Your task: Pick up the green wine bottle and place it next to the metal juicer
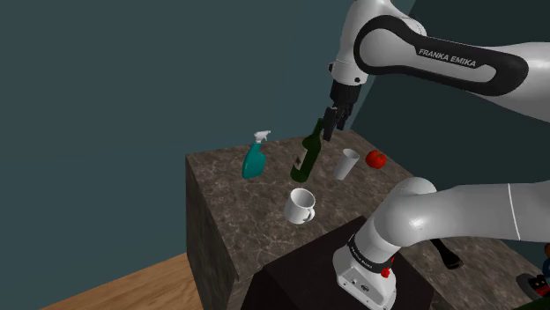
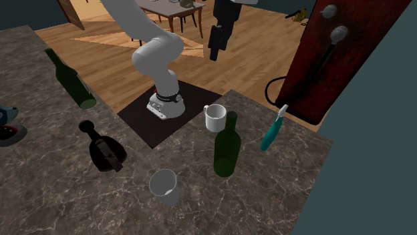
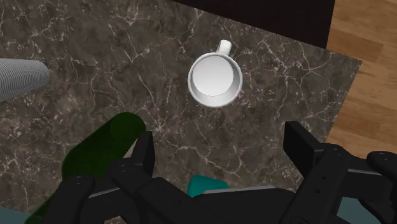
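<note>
Green wine bottle [image 2: 226,153] stands upright on the counter [image 2: 287,183].

A white handled mug [image 1: 301,206] stands on a dark veined marble counter [image 1: 256,198], near a teal spray bottle [image 1: 254,161], a pale ribbed tumbler [image 1: 346,164] and a small red round fruit [image 1: 376,158].

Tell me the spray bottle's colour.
The spray bottle is teal with a white trigger; shoulder view shows it best.

The tool [image 3: 221,141] hides most of what seems a teal spray bottle [image 3: 207,186].
</note>
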`<action>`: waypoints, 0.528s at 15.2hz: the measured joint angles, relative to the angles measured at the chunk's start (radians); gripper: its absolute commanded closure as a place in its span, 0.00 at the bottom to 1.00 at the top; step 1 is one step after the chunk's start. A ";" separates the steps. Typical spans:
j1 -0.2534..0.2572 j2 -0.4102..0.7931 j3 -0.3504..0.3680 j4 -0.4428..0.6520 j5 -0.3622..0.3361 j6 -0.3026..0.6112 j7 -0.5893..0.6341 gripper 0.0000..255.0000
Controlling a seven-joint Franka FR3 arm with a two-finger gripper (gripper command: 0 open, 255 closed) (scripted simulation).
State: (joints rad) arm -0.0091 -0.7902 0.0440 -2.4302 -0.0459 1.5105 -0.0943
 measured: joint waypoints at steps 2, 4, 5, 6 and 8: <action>-0.003 0.002 -0.011 -0.006 -0.008 0.013 -0.012 0.00; -0.014 0.027 -0.043 -0.010 -0.030 0.060 -0.048 0.00; -0.019 0.041 -0.060 -0.008 -0.040 0.083 -0.067 0.00; -0.025 0.050 -0.081 -0.013 -0.053 0.108 -0.091 0.00; -0.037 0.078 -0.122 -0.015 -0.077 0.160 -0.137 0.00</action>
State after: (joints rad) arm -0.0462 -0.7122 -0.0780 -2.4451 -0.1227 1.6707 -0.2311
